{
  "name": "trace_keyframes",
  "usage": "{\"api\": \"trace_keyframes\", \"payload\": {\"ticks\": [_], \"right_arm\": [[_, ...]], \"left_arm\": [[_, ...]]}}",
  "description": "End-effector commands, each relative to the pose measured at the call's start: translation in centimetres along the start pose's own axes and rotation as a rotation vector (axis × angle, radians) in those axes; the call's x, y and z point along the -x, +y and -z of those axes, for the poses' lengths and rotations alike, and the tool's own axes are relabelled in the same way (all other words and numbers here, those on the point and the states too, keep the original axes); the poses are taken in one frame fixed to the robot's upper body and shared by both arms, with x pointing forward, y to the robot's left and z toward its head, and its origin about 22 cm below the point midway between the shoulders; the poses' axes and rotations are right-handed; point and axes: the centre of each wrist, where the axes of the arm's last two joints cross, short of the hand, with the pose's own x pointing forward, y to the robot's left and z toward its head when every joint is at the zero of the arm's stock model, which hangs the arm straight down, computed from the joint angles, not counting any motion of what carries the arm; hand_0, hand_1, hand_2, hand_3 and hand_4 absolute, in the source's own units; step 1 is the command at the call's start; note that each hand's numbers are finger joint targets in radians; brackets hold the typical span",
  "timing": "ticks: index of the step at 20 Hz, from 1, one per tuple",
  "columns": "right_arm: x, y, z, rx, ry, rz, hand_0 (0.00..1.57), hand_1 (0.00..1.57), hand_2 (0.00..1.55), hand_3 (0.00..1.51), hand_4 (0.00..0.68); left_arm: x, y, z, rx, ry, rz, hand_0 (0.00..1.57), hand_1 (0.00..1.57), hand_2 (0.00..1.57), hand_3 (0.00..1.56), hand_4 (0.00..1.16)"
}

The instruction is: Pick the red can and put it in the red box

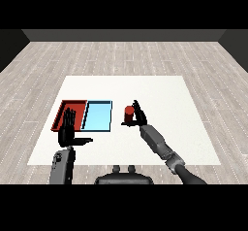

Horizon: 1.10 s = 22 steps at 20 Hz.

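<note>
A red can [129, 114] stands upright on the white table [164, 99], a little right of the trays. My right hand [139, 114] is right beside it on its right, fingers straight and pointing up, thumb reaching under the can's front; it does not curl round the can. The red tray [65, 107] lies at the left, with my left hand [68, 128] raised over its near part, fingers straight up and thumb out to the right. That hand hides part of the red tray's inside.
A light blue tray [98, 116] lies against the red tray's right side, between it and the can. Grey wooden floor surrounds the table.
</note>
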Motion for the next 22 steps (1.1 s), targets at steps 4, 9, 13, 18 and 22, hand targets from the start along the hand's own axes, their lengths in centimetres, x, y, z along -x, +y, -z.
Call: {"api": "trace_keyframes", "payload": {"ticks": [4,9,13,18,22], "right_arm": [[-0.8,1.6,1.5,-0.004,0.018,0.000,0.00,0.00,0.00,0.00,0.000],[-1.0,1.7,2.0,-0.010,0.034,-0.002,0.00,0.00,0.00,0.00,0.000],[-0.4,1.5,1.6,-0.041,0.046,-0.013,0.00,0.00,0.00,0.00,0.000],[-1.7,2.4,3.2,0.018,0.089,-0.042,0.00,0.00,0.00,0.00,0.000],[-1.5,1.7,3.1,0.161,0.160,-0.210,1.47,1.47,1.45,1.37,0.508]], "left_arm": [[2.0,-0.8,-0.5,0.005,-0.003,0.003,0.00,0.00,0.00,0.00,0.00],[0.7,-0.2,0.6,-0.015,0.000,0.025,0.00,0.00,0.00,0.00,0.00],[0.9,-0.4,0.4,-0.014,0.008,0.023,0.00,0.00,0.00,0.00,0.00],[-0.4,1.5,-0.4,-0.013,-0.006,0.019,0.00,0.00,0.00,0.00,0.00],[-0.6,1.3,0.8,-0.015,-0.012,0.003,0.00,0.00,0.00,0.00,0.00]]}}
